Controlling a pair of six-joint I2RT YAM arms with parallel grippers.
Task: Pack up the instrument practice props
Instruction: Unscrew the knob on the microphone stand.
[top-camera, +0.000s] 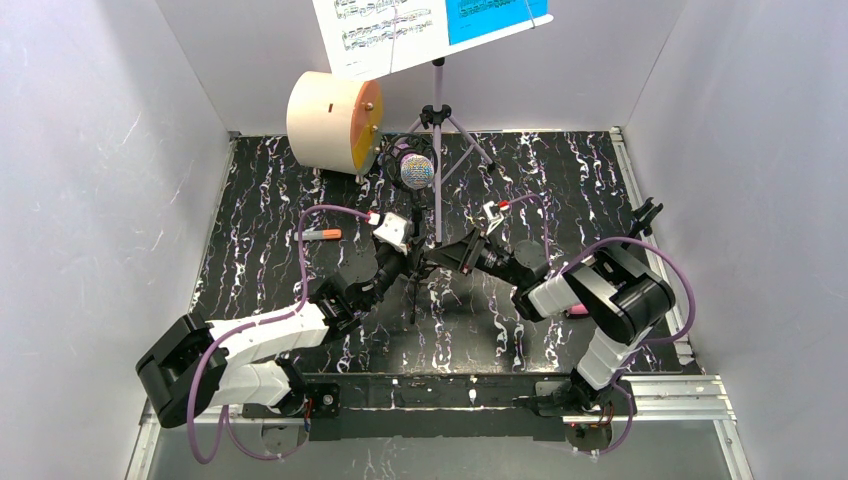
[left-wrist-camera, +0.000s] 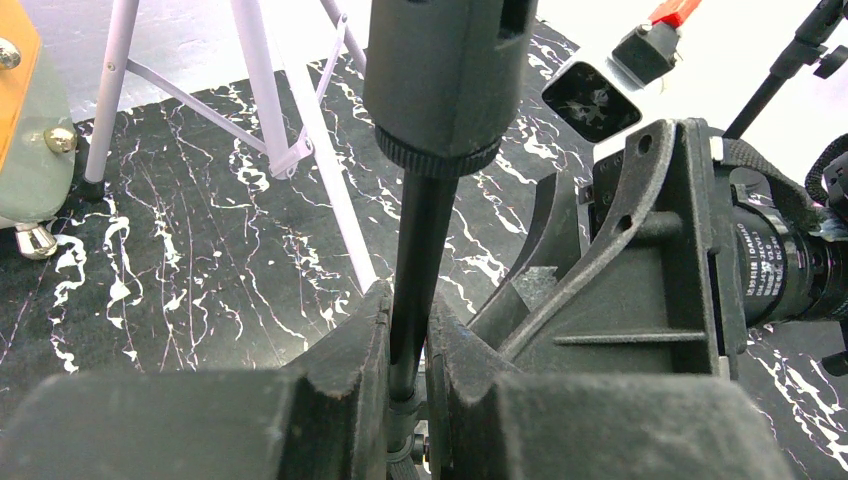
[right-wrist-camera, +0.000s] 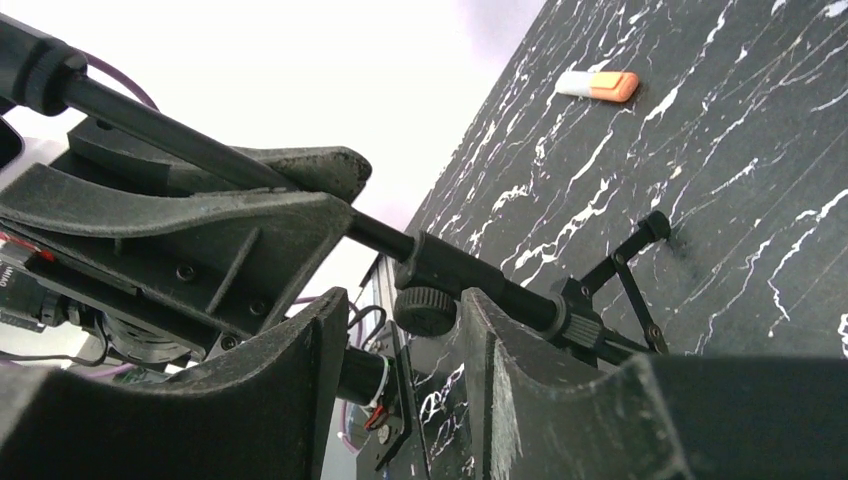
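Packing looks barely begun. The left gripper (left-wrist-camera: 408, 330) is clamped on the black tripod (left-wrist-camera: 420, 230) at mid-table, with the glittery microphone (top-camera: 417, 170) on top. The right gripper (right-wrist-camera: 403, 310) seems loosely open around the tripod's knob. The music stand (top-camera: 437, 110) and pages (top-camera: 390, 30) stand unpacked.

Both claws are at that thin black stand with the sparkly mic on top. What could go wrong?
The glittery microphone seems to sit atop the black mic tripod pinched by the left gripper; tilting could drop it. The lilac music rack stands close behind; its legs might get snagged.
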